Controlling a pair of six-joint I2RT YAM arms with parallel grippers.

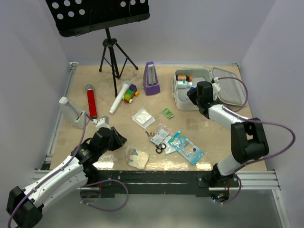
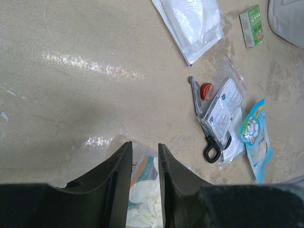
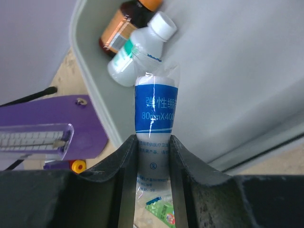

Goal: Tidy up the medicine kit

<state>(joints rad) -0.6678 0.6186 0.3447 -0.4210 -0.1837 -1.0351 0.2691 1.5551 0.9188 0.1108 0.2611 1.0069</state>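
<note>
The medicine kit point(image 1: 230, 92) lies open at the back right, a white hinged case. Its grey-white tray point(image 3: 237, 71) holds a brown bottle point(image 3: 126, 23) and a white bottle point(image 3: 137, 52). My right gripper point(image 1: 194, 93) hangs over the tray, shut point(image 3: 153, 138) on a blue-and-white wrapped bandage roll point(image 3: 156, 104). My left gripper point(image 1: 113, 137) is open point(image 2: 145, 152) low over a clear bag of white gloves point(image 2: 142, 190), which also shows in the top view point(image 1: 137, 156). Scissors point(image 2: 204, 123), clear pouches point(image 2: 223, 102), a blue cotton bag point(image 2: 256, 137), a gauze bag point(image 2: 190, 21) and a green box point(image 2: 251, 26) lie loose mid-table.
A purple metronome point(image 1: 151, 78) stands left of the kit. A music stand tripod point(image 1: 111, 52) is at the back. A red microphone point(image 1: 91, 100), a white microphone point(image 1: 119, 97), a colourful toy point(image 1: 129, 95) and a white holder point(image 1: 71, 111) lie on the left.
</note>
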